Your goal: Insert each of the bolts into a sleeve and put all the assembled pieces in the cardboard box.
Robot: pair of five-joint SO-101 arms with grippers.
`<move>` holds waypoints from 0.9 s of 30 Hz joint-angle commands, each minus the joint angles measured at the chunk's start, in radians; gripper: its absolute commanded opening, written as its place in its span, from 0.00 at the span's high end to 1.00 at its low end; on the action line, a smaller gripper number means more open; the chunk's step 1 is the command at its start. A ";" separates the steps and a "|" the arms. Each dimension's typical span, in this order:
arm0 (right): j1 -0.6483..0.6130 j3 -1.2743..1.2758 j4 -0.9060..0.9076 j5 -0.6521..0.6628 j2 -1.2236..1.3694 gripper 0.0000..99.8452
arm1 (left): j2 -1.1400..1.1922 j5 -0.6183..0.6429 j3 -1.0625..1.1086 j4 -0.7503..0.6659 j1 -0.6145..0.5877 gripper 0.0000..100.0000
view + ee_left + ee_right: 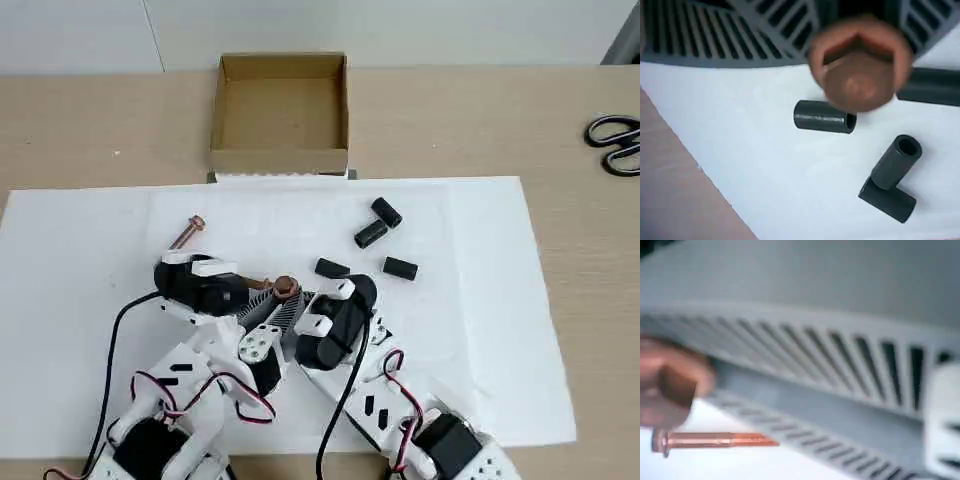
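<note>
High view: left gripper [277,300] clamps copper bolt [285,288] over white paper [480,300]; right gripper [338,293] just beside, state cannot tell; four black sleeves [332,268] lie loose nearby.

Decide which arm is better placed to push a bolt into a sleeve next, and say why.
Left, most likely. Its pincer grips a bolt, and the nearest sleeve lies just beyond it on the paper.

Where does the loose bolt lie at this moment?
In the high view, the loose bolt lies on the white paper, on the left side, just beyond the left arm.
</note>
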 commanded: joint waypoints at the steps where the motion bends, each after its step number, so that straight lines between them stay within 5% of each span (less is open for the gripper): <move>1: 0.010 -0.066 -0.022 0.000 -0.008 1.00 | -0.005 -0.031 0.002 0.026 0.026 0.99; 10: 0.013 -0.063 -0.022 0.000 -0.008 1.00 | 0.000 -0.038 0.002 0.029 0.008 0.80; 18: 0.013 -0.060 -0.022 0.000 -0.002 1.00 | 0.002 -0.061 -0.002 0.029 -0.009 0.79; 27: 0.015 -0.057 -0.021 0.000 -0.001 1.00 | 0.002 -0.212 -0.021 0.029 -0.178 0.79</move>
